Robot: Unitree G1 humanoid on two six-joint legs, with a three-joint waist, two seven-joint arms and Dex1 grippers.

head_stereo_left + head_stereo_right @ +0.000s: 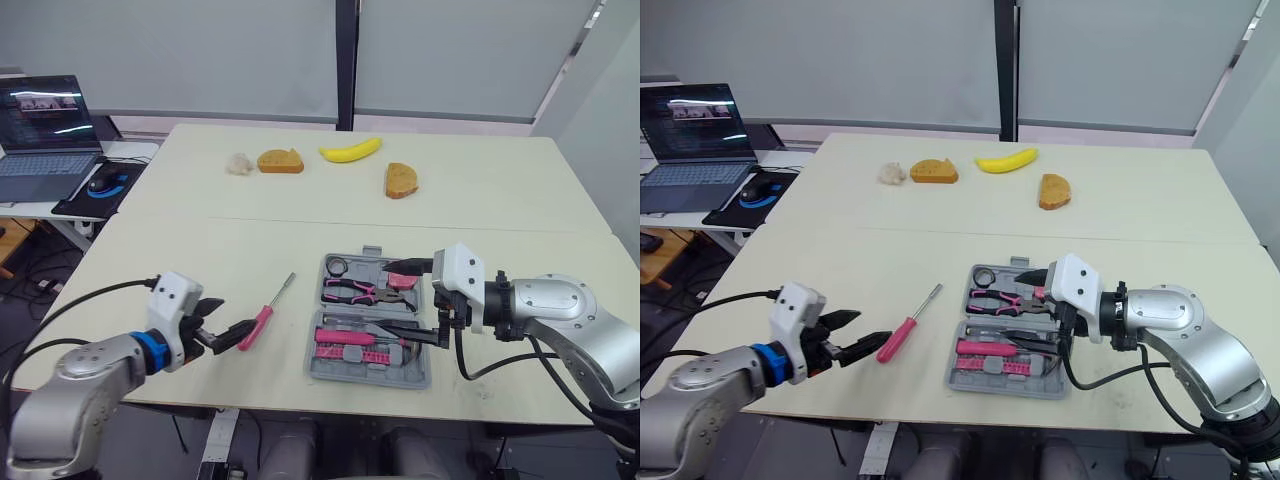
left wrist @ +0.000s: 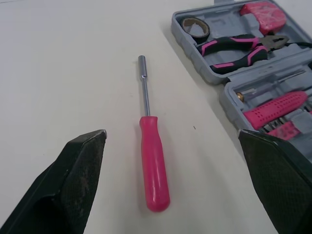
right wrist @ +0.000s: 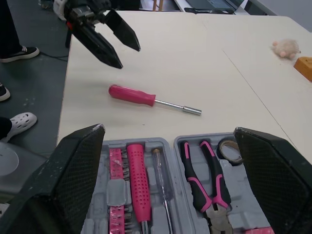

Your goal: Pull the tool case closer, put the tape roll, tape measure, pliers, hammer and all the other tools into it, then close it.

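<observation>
Left gripper: fingers spread apart, holding nothing, low over the pale table near its front edge.

Pink-handled screwdriver with steel shaft: lying flat on the table, outside the case. Its handle end points toward the left gripper and sits in line with the gap between the fingers, clear of both.

Grey plastic tool case: open and flat, to the screwdriver's right. It holds a dark tape roll, pink-and-black pliers and a pink dotted handle.

Right gripper: fingers wide apart, empty, over the case's right side.
</observation>
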